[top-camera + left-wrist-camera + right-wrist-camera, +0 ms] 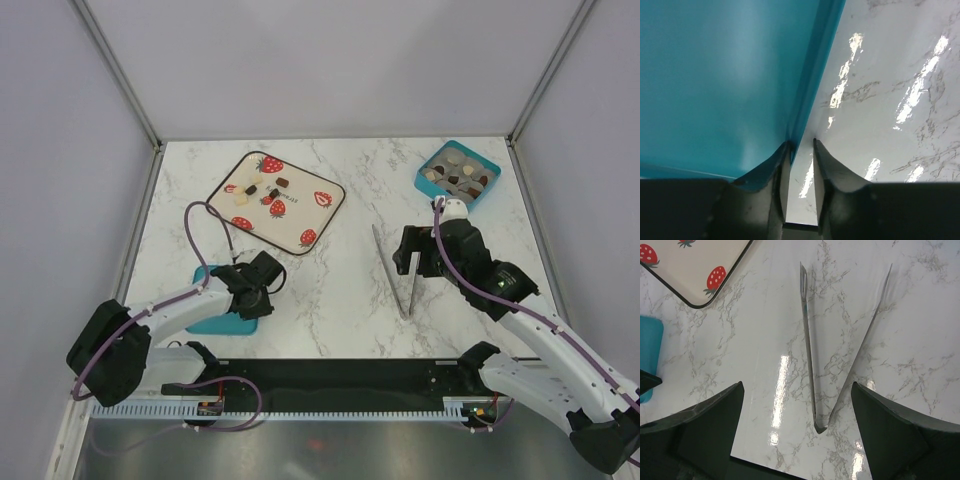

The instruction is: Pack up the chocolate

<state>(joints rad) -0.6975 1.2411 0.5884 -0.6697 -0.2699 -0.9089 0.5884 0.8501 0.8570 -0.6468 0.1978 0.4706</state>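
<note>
**Left gripper down low, right one up high, and the tongs pickup is the step in hand**

Nearest first: the left gripper [801,143] sits at the edge of the teal lid [715,75]. Its fingers [767,175] are drawn close, with just a thin slot of marble table [340,290] showing between them. The lid's rim runs right up to the left fingertip. Honestly I can't tell whether it's pinching that rim or only resting against it.

The right gripper [797,385] is spread wide and has nothing in it. The tongs [809,365] lie flat on the marble in the gap between its fingers, well below the tips. The joined end is closest to the fingers and the two open tips point away from them, so the long axis runs pretty much straight out from the gripper. The V is sprung open.

My read is that this is the grab-the-tool step. The next move calls for dropping onto the tongs and closing across both arms partway up from the joined end, so they can be squeezed later.

Farther out, loose chocolate [283,183] sits on the strawberry tray [297,222], beyond the left fingers and off to the left of the right ones. More pieces are already in the teal box [420,180], straight beyond the right fingertips. They're too tiny to give any pointing direction or long axis.
</note>
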